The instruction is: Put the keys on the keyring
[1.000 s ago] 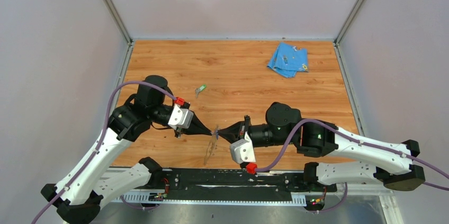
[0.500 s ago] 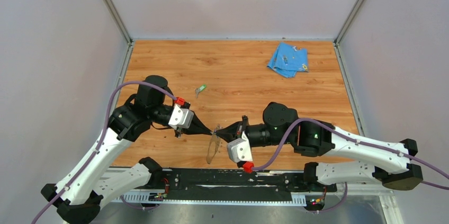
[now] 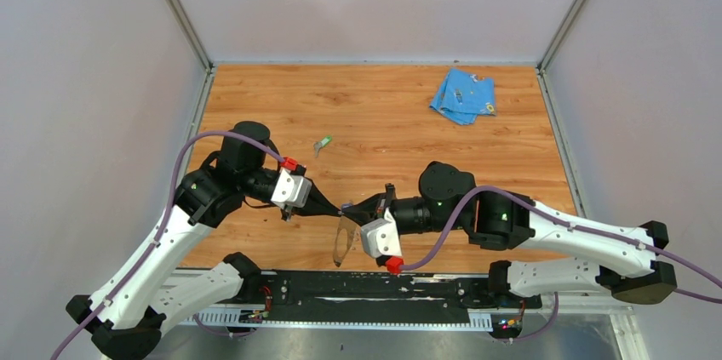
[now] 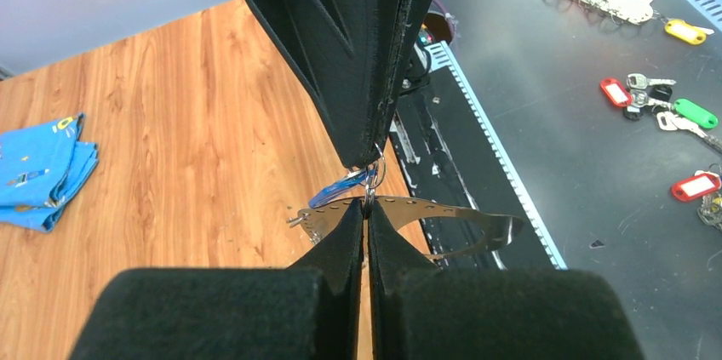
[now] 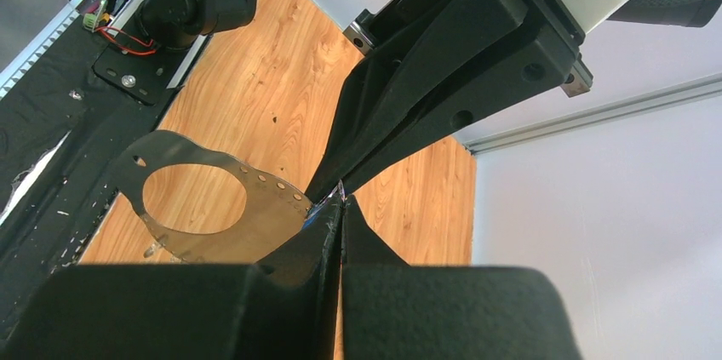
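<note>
Keyring (image 5: 274,211), a flat grey metal band with an oval opening and a row of small holes, hangs clear of the surface (image 3: 383,122) near its front edge, just behind the black rail (image 3: 358,288) that carries the arm bases. The band tilts down and toward that rail from the spot where the two tools meet. There is bare wood all around it, and the widest open stretch runs back toward the far wall (image 3: 375,2). The green key (image 3: 322,145) lies alone on the wood, behind the left arm's wrist and well apart from the keyring. A folded light-blue cloth (image 3: 462,96) sits near the far right corner, close to the right edge. The surface is light wood grain, boxed in by pale walls on three sides with metal posts at the two far corners. Past the front rail the left wrist view shows a dark bench (image 4: 596,164) with several tagged keys (image 4: 673,109) in red, green and yellow. The left tool (image 4: 368,209) and the right tool (image 4: 375,154) point at each other, tip to tip, both with fingers pressed together and no gap showing. A small wire loop sits pinched between the two sets of tips, and the blue key (image 4: 343,189) dangles from it just beside the left tool's fingers, above the band. The top end of the keyring disappears behind those same tips, and I cannot tell which tool bears it
</note>
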`<state>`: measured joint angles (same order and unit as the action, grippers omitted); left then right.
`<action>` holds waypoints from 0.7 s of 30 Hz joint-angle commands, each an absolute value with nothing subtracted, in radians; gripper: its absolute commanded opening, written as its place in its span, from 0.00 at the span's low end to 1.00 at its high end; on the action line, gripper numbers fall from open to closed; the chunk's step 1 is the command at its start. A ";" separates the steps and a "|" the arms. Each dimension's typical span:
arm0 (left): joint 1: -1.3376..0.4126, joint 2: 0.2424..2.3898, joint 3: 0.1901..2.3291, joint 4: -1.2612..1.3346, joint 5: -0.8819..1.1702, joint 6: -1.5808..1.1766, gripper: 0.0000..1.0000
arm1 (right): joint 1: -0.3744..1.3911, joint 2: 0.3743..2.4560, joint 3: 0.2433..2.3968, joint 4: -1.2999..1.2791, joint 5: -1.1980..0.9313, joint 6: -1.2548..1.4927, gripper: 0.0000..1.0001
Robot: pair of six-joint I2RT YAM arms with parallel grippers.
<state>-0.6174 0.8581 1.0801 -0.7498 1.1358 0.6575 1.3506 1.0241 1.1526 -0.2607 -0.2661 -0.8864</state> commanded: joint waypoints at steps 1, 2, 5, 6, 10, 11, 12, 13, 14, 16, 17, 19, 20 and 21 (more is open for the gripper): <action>-0.616 0.847 1.076 -0.724 1.136 0.672 0.00 | 1.368 1.033 1.183 -0.250 -0.275 -0.864 0.00; -0.617 0.846 1.077 -0.723 1.135 0.674 0.00 | 1.368 1.035 1.183 -0.251 -0.273 -0.863 0.00; -0.620 0.845 1.083 -0.724 1.135 0.680 0.00 | 1.368 1.044 1.182 -0.255 -0.268 -0.859 0.00; -0.623 0.844 1.087 -0.724 1.135 0.681 0.00 | 1.368 1.046 1.181 -0.255 -0.265 -0.858 0.00; -0.632 0.843 1.095 -0.725 1.132 0.683 0.00 | 1.368 1.061 1.185 -0.256 -0.245 -0.841 0.00; -0.633 0.842 1.095 -0.725 1.131 0.686 0.00 | 1.368 1.066 1.187 -0.256 -0.239 -0.837 0.00; -0.636 0.841 1.096 -0.725 1.129 0.689 0.00 | 1.368 1.070 1.189 -0.254 -0.233 -0.832 0.00; -0.638 0.840 1.098 -0.725 1.124 0.692 0.00 | 1.368 1.074 1.191 -0.256 -0.229 -0.828 0.00; -0.639 0.841 1.101 -0.725 1.121 0.693 0.00 | 1.368 1.079 1.192 -0.255 -0.225 -0.824 0.00; -0.640 0.842 1.105 -0.723 1.119 0.696 0.00 | 1.368 1.087 1.193 -0.255 -0.218 -0.817 0.00; -0.640 0.840 1.108 -0.723 1.117 0.696 0.00 | 1.368 1.090 1.193 -0.253 -0.213 -0.814 0.00; -0.640 0.837 1.112 -0.722 1.114 0.696 0.00 | 1.368 1.092 1.191 -0.253 -0.206 -0.811 0.00; -0.640 0.833 1.112 -0.719 1.112 0.696 0.00 | 1.368 1.092 1.189 -0.253 -0.204 -0.810 0.00; -0.640 0.831 1.111 -0.715 1.110 0.693 0.00 | 1.368 1.093 1.189 -0.255 -0.203 -0.809 0.00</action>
<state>-0.6315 0.8524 1.0805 -0.7666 1.0946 0.6800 1.3525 1.0744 1.1717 -0.2424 -0.2226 -0.8383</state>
